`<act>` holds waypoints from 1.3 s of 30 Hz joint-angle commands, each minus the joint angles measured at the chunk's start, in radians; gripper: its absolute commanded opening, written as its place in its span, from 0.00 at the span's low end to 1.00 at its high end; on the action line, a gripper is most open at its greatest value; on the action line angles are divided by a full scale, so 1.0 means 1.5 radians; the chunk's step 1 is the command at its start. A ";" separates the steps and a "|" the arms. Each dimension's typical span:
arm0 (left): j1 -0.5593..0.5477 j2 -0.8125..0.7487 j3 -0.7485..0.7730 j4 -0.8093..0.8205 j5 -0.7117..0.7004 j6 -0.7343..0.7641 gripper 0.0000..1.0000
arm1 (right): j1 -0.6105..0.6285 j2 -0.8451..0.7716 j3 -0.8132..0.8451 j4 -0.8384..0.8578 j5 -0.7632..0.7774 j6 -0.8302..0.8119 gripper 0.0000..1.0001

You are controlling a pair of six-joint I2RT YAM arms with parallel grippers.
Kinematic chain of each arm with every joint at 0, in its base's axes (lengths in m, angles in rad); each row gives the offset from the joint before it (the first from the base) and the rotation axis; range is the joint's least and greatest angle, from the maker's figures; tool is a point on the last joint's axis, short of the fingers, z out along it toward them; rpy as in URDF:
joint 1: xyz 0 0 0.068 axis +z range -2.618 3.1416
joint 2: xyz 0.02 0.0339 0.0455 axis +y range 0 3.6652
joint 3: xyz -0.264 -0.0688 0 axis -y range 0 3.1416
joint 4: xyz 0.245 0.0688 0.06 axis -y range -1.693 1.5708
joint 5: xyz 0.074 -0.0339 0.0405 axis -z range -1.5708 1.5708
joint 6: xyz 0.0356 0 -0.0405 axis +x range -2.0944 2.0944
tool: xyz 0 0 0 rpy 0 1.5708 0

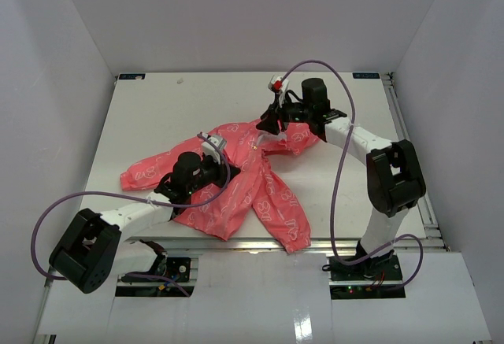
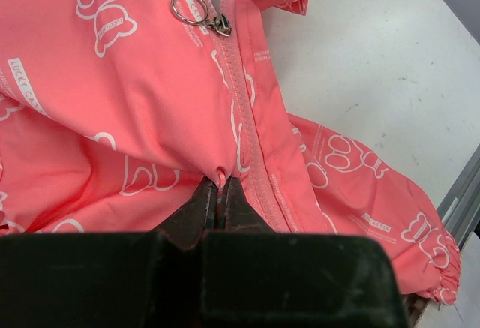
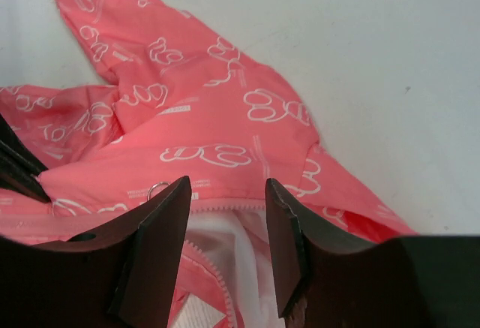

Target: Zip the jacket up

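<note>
The coral-pink jacket with white print lies spread on the white table, its sleeves out to the left and front right. My left gripper is shut on a small pinch of jacket fabric right beside the closed lower zipper. The zipper slider with its metal ring pull sits further up the track. My right gripper hangs open over the collar end, where the zipper is still apart and the white lining shows. The ring shows by its left finger.
White walls enclose the table on the left, back and right. A metal rail runs along the table's right edge. The front right sleeve cuff lies at the table's near edge. Purple cables loop from both arms.
</note>
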 commanded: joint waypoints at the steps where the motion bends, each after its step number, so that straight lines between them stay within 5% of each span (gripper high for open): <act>1: -0.003 -0.017 -0.003 0.030 0.022 0.004 0.00 | -0.010 0.043 0.052 -0.084 -0.154 0.020 0.50; 9: -0.003 -0.012 -0.002 0.032 0.024 0.007 0.00 | -0.011 0.080 0.076 -0.104 -0.278 0.007 0.50; 39: -0.003 -0.016 -0.006 0.036 0.018 0.013 0.00 | -0.012 0.161 0.120 -0.114 -0.308 0.032 0.49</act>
